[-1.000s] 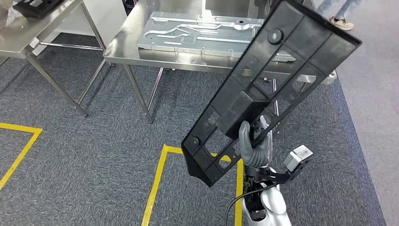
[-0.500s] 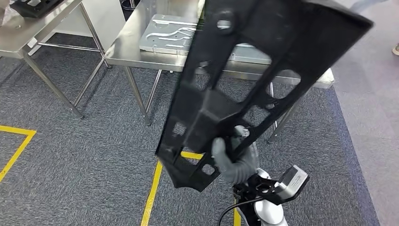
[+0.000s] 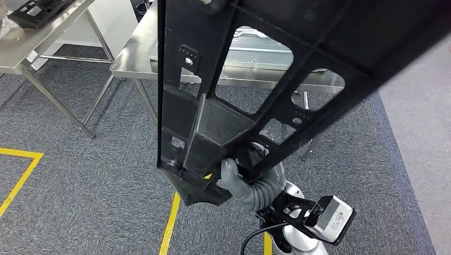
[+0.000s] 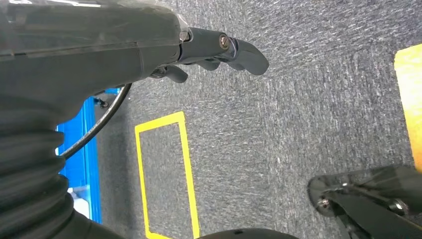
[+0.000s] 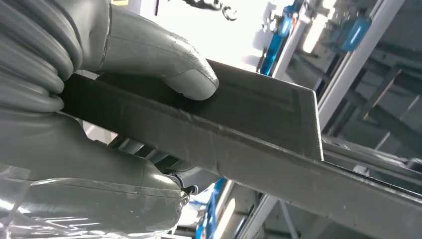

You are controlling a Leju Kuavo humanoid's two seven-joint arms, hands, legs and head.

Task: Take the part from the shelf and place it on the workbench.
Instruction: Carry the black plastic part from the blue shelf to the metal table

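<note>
The part is a long black plastic frame (image 3: 213, 122) with ribs and cut-outs. It stands steeply on end close in front of the head camera and hides much of the scene behind it. My right hand (image 3: 242, 183) grips it near its lower end. In the right wrist view the grey thumb (image 5: 186, 82) presses on the part's flat edge (image 5: 259, 124). The steel workbench (image 3: 130, 61) stands ahead, beyond the part. My left hand (image 4: 219, 47) hangs over the carpet, its fingers loose and holding nothing.
A pressed metal plate (image 3: 258, 45) lies on the workbench, seen through a cut-out of the part. A second steel table (image 3: 21, 50) at the left carries another black part (image 3: 37, 8). Yellow tape lines (image 3: 170, 228) mark the grey carpet.
My right hand has swung the black part up and towards the camera, from a slant to nearly upright. It now covers most of the workbench. The view has shifted slightly.
</note>
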